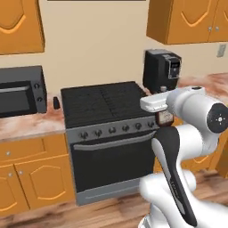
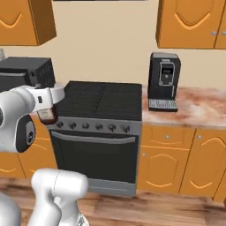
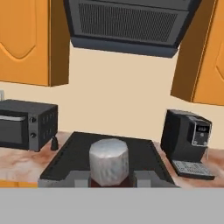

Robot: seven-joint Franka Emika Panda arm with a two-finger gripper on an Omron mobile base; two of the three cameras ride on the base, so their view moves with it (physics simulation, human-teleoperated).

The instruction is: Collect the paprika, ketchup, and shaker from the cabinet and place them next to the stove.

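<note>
Ketchup (image 3: 108, 161), one bottle, sits clenched in the end effector (image 3: 109, 177) in front of the stove (image 1: 107, 107), its lower half showing below the gripper. One shaker (image 1: 56, 103) stands on the tabletop (image 1: 26, 124) left of the stove.

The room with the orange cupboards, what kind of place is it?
A kitchen, a rendered one. A wide black stove with knobs stands between orange wooden cupboards, with a black coffee machine and a black microwave oven on the marbled counter.
</note>
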